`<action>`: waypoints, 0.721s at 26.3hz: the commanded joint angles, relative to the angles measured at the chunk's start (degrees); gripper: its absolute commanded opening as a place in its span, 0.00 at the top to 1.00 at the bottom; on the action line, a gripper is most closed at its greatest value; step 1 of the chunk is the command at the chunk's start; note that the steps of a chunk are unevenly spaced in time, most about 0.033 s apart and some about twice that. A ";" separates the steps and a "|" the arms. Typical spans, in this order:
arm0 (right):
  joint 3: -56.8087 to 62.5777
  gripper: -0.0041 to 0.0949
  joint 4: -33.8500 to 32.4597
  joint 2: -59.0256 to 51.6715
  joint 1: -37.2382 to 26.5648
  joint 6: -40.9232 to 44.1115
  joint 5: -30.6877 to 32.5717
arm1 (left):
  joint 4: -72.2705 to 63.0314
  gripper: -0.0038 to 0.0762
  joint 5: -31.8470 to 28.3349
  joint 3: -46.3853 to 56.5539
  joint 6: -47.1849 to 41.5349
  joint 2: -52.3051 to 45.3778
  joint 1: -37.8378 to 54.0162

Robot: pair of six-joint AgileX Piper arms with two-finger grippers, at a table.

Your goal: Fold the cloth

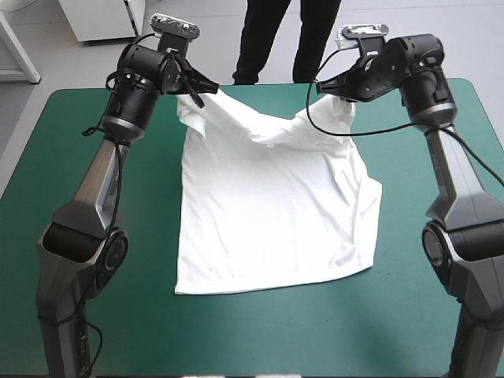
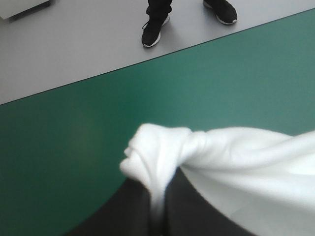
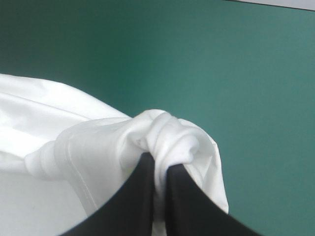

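The table with its teal-green cover (image 1: pixel 94 236) fills most of the high view. The cover is smooth and bare around the cloth on the left, right and near sides. Beyond the far edge lies a pale grey floor (image 2: pixel 74 49).

The white T-shirt (image 1: pixel 268 213) sits at the middle of the table. Its near part, with the straight hem, lies flat on the cover, while its far part is lifted at two corners and sags between them. Folds run down its right side.

The left gripper (image 1: pixel 193 93) is over the far-left part of the table. Its black fingers (image 2: pixel 189 211) are all but closed on a bunched corner of the T-shirt, which bulges out past their tips.

The right gripper (image 1: pixel 327 88) is over the far-right part. Its fingers (image 3: pixel 140 196) are pinched together on the other bunched corner, with a thin strip of white cloth between them.
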 commanded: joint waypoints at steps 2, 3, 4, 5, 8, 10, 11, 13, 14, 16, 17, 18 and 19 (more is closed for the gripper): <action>-1.33 0.98 -0.25 1.64 -0.38 -0.19 -10.73 | -1.58 0.98 -8.66 -1.49 -0.68 1.06 2.43; -1.33 0.97 -0.25 2.93 -0.91 -0.19 -12.80 | -1.58 0.98 -9.62 -1.49 -0.56 2.57 2.55; -1.33 0.98 -0.09 3.90 -1.56 0.09 -13.83 | -1.58 0.98 -10.34 -1.49 -0.56 3.94 2.55; -1.33 0.97 0.00 5.33 -2.54 1.72 -13.96 | -1.83 0.98 -10.97 -1.49 -0.56 5.32 2.55; -1.33 0.98 1.89 7.92 -4.60 2.75 -12.27 | -2.07 0.98 -10.99 -1.49 -0.56 8.19 2.55; -1.33 0.97 3.93 9.50 -5.86 2.44 -10.82 | -2.07 0.98 -10.79 -1.49 -0.56 9.64 2.55; -1.33 0.97 4.95 10.13 -6.47 2.11 -10.20 | -2.07 0.98 -10.79 -1.49 -0.56 10.10 2.55; -1.33 0.97 6.10 11.00 -6.94 0.34 -9.62 | -2.07 0.98 -11.38 -1.49 -0.31 11.00 2.55; -1.33 0.96 6.10 11.43 -6.94 -0.91 -9.62 | -2.48 0.97 -11.94 -1.49 -0.09 11.51 2.55; -1.33 0.90 6.09 11.57 -6.94 -4.03 -9.88 | -4.04 0.93 -12.58 -1.49 0.43 11.89 2.64; -1.33 0.85 6.38 11.65 -6.94 -5.38 -9.88 | -6.02 0.88 -12.69 -1.49 1.53 11.89 2.64; -1.33 0.80 7.11 11.72 -6.94 -5.93 -9.88 | -8.26 0.82 -12.49 -1.49 2.09 11.89 2.66; -1.33 0.73 8.19 11.72 -6.94 -5.93 -9.88 | -10.46 0.75 -12.07 -1.49 3.28 11.89 2.77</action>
